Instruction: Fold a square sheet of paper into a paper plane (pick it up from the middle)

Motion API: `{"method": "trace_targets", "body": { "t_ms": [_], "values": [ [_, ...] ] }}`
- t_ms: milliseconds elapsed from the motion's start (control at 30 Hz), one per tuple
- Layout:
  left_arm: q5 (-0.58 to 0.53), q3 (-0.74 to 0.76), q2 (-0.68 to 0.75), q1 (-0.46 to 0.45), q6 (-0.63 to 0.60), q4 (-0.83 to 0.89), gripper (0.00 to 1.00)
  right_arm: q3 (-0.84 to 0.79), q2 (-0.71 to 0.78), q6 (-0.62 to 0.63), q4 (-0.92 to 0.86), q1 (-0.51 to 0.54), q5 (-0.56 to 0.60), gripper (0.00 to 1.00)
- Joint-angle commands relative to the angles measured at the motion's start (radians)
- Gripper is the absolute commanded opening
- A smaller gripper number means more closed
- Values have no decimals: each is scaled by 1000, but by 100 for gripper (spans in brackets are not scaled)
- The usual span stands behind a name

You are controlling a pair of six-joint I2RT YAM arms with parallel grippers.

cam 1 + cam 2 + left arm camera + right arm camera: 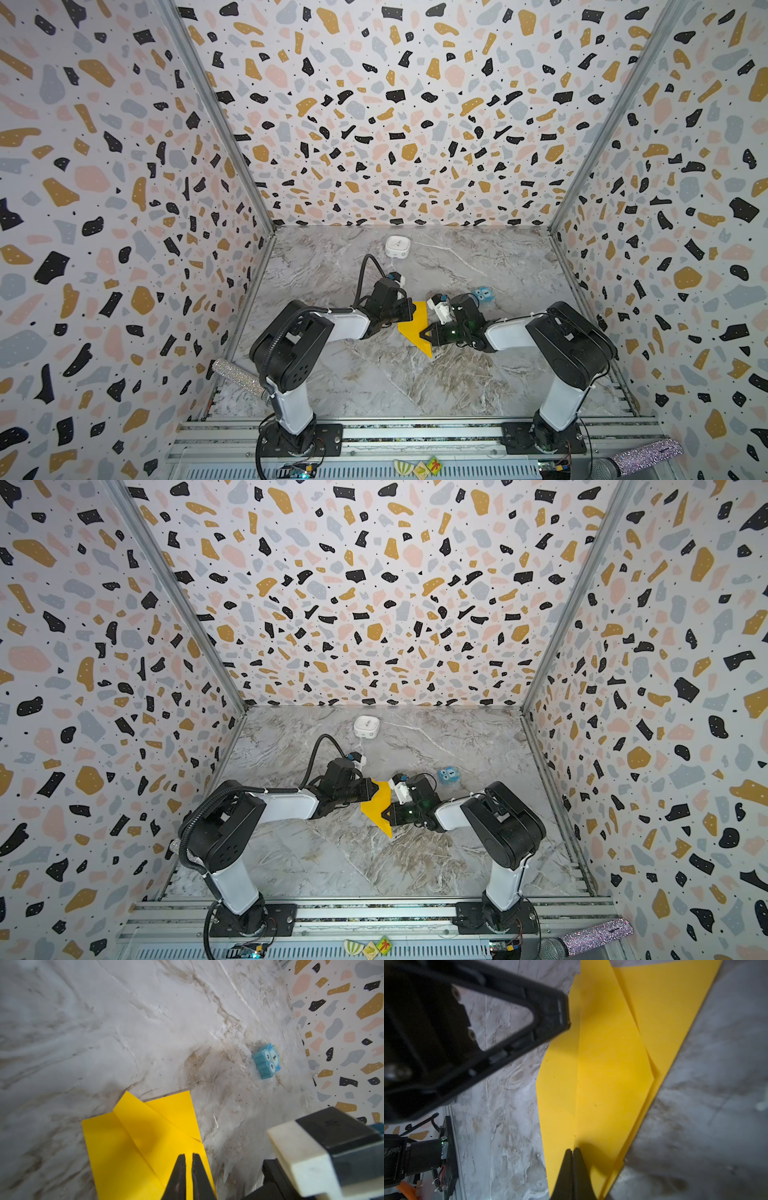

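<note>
Your yellow paper [411,332] lies flat on the marble table [374,382], mid-table in both top views. It's partly folded: flaps creased over each other, one long point aimed at 5 o'clock.

Your left gripper [410,311] sits on the paper's 11 o'clock edge. In the left wrist view its fingers [179,1172] are almost closed, just a thin slit with yellow showing through, tips over the sheet. You can't tell whether it's pinching or only pressing.

Your right gripper [423,333] comes in at the paper's 3 o'clock edge. The right wrist view shows its fingertips [566,1167] pressed together with no gap, right at the end of a crease line. You can't tell whether a fold is caught between them either.

A blue cube with eyes [482,294] sits at 2 o'clock from the paper, well apart. A white rounded box [397,246] is at 12 o'clock, near the back wall.
</note>
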State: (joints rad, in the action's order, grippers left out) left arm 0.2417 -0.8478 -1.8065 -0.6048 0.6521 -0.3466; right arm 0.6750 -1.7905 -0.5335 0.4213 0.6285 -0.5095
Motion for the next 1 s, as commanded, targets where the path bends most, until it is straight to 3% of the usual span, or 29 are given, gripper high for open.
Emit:
{"method": "trace_targets", "body": {
  "t_ms": [0,267,633,967],
  "values": [
    [20,3,-42,4,4,-48,10,-72,-67,11,-273,-9,90,0],
    [4,-3,-108,16,8,-73,10,-72,-66,12,-275,-8,91,0],
    [20,70,-168,99,49,-189,10,-73,-71,11,-272,-9,89,0],
    [-31,19,-197,143,17,-130,10,-70,-69,13,-277,-8,92,0]
  ]
}}
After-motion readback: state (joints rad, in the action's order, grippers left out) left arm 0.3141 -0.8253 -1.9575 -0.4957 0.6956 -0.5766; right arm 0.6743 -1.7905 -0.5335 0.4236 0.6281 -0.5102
